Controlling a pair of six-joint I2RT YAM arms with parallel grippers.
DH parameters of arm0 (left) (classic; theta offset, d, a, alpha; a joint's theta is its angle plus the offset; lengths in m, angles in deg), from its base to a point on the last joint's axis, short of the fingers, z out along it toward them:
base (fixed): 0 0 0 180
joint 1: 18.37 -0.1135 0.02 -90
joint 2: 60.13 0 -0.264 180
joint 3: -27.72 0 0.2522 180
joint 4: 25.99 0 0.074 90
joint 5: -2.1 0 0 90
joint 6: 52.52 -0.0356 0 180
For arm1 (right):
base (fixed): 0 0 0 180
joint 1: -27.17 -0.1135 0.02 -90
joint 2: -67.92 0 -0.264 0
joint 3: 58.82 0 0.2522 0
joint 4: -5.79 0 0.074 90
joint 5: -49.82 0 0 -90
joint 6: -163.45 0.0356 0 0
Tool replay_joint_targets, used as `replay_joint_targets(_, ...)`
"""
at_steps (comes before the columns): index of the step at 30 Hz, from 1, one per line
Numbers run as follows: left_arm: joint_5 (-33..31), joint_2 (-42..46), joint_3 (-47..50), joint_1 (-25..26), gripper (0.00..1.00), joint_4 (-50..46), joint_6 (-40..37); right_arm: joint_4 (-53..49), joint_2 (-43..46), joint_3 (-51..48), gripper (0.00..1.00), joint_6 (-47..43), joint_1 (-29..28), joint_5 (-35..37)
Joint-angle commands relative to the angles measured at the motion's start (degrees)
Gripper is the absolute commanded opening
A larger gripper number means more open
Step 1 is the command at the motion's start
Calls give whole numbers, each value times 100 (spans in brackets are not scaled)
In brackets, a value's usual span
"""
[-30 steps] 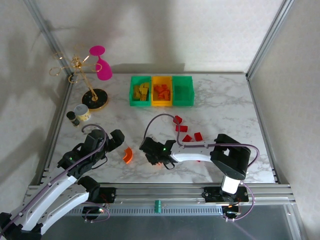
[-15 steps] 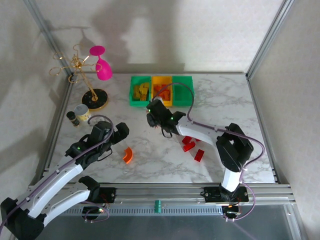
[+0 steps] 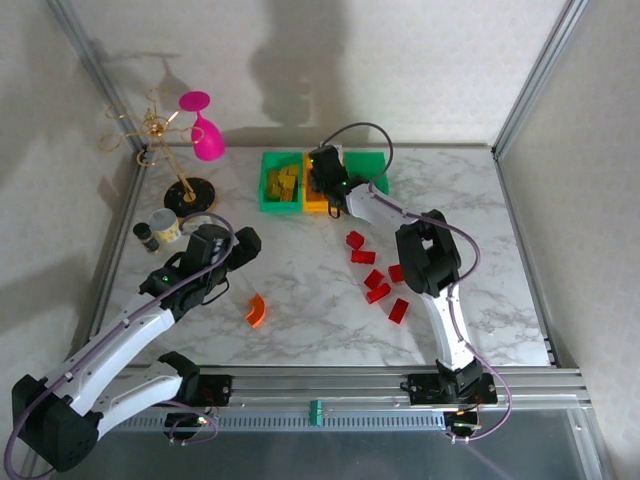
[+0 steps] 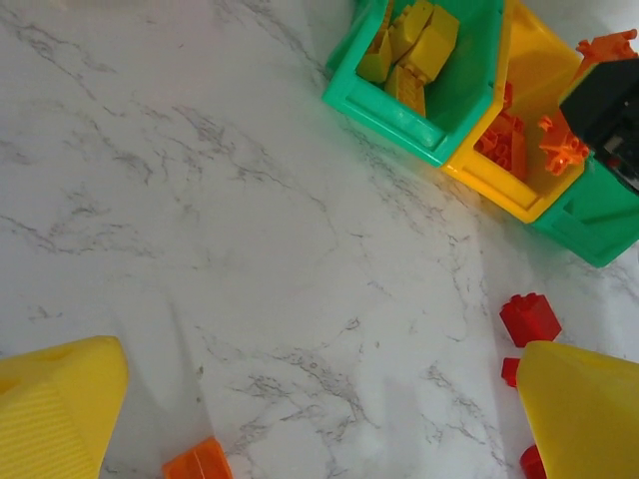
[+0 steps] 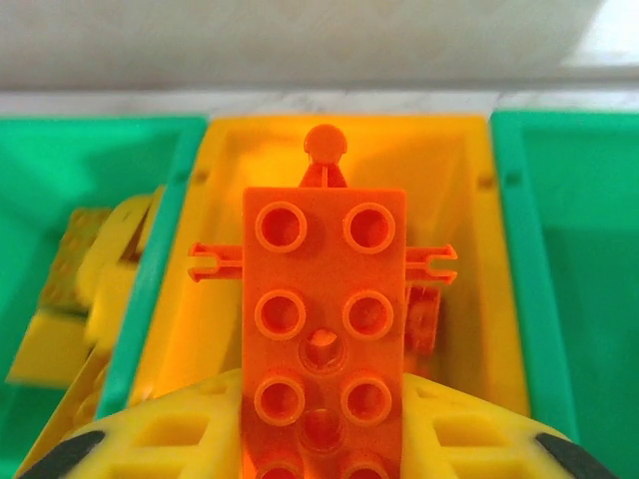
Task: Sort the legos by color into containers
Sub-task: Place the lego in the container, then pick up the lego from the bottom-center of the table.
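Observation:
My right gripper [image 5: 324, 409] is shut on a flat orange lego [image 5: 324, 299] with side clips, held over the yellow-orange container [image 5: 454, 180], which holds more orange legos. In the top view that gripper [image 3: 322, 178] hangs over the row of containers at the back. The left green container [image 3: 270, 190] holds yellow legos [image 4: 424, 45]; the right green container [image 3: 368, 185] looks bare inside. Several red legos [image 3: 375, 275] lie mid-table. My left gripper [image 3: 236, 250] is open above bare marble, and a curved orange lego [image 3: 256, 311] lies just in front of it.
A gold stand [image 3: 187, 195] with a pink glass [image 3: 205, 130] sits back left. A small round cup [image 3: 165, 225] and a dark little bottle [image 3: 146, 236] stand by the left edge. Metal frame posts rise along both sides.
The right arm swung from the near middle of the table to the back row, carrying the orange lego over the yellow-orange container. The left arm reached a little farther forward.

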State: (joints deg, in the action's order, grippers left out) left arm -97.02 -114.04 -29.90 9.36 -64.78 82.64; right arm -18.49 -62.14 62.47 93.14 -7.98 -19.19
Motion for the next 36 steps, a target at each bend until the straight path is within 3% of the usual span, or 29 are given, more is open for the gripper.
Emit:
replay_joint_targets(1, -167, -48, -226, -75, 100, 79, -135, -91, -393, 716, 42, -311, 61, 98)
replay_joint_targets(2, -164, -41, -245, -87, 100, 57, -137, -256, -486, 950, 50, -349, 64, 98)
replay_joint_targets(4, -151, -6, -255, -82, 100, -23, -137, -472, -455, 1145, 56, -364, 55, 28)
replay_joint_targets(10, -151, 290, -82, -98, 100, -334, -88, -307, 637, -85, 65, -402, -343, -32)
replay_joint_targets(21, -173, 1320, 184, -101, 100, -1205, 279, -747, 2431, -2744, 78, 1820, -2069, -109)
replay_joint_targets(28, -264, 1919, 101, -101, 100, -1899, 453, -846, 2356, -3174, 83, 3079, -3133, 164)
replay_joint_targets(36, -311, 2205, -112, -101, 100, -2402, 543, -761, 1618, -2834, 87, 3524, -3749, -46)
